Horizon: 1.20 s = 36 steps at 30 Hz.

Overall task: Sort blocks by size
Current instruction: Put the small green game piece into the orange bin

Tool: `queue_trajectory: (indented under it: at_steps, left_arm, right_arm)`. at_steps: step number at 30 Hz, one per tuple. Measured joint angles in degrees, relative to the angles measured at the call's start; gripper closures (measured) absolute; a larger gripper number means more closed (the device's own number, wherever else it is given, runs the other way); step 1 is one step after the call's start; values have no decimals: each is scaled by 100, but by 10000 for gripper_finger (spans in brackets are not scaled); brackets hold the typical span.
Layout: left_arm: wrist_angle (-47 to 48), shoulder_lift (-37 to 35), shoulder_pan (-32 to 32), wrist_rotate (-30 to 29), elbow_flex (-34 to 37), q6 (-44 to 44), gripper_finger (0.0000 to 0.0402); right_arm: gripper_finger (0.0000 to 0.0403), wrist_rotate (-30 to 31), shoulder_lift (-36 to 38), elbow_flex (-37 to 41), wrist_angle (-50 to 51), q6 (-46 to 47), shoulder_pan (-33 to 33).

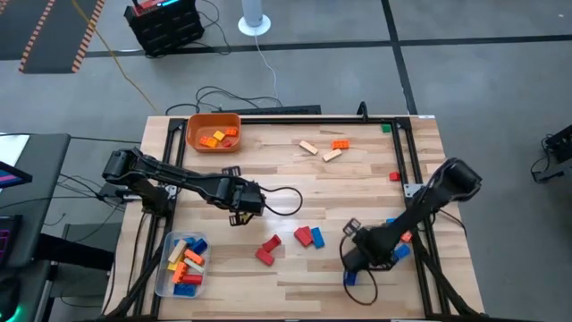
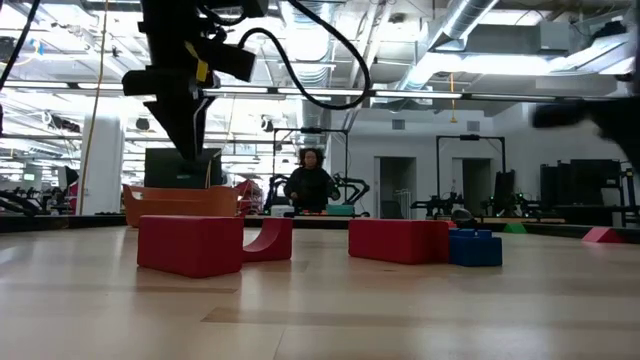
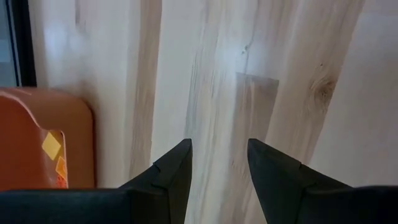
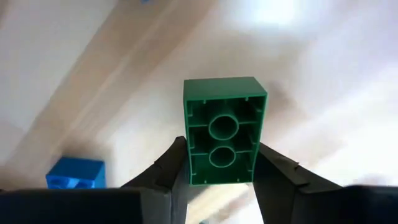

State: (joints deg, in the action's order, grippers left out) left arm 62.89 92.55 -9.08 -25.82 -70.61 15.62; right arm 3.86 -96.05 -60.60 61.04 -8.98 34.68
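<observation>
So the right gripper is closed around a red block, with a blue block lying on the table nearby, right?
Not quite: the block between the right gripper's fingers is green, not red, as the right wrist view shows, with its hollow underside facing the camera. The rest holds: a blue block lies on the table nearby.

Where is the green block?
The green block sits between the right pincer's fingers, in the right wrist view, at the table's front right, near a blue block.
</observation>
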Motion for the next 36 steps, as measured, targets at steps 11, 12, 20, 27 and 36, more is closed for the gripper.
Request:
queue_trajectory:
  at_steps: [11, 12, 20, 27, 36]
  left_arm:
    - [-1375, 0, -604, -1088, 546, -909, 251]
    - [-1449, 0, -683, -1264, 553, -937, 251]
    - [-2321, 0, -1344, -1977, 555, -1310, 251]
    - [-3040, 0, -1729, -3033, 557, -2173, 251]
    - [-4484, 0, -1474, -2114, 560, -3391, 251]
  right_arm:
    - [233, -1257, 2165, 0, -1072, 601, -1684]
    - [234, -1561, 2281, 0, -1278, 586, -1842]
    - [235, -4081, 2562, -2, -3147, 88, -2642]
    - [235, -4607, 2272, -7, -3615, 5, -3276]
    - [234, -4520, 1148, -2, -3797, 78, -4085]
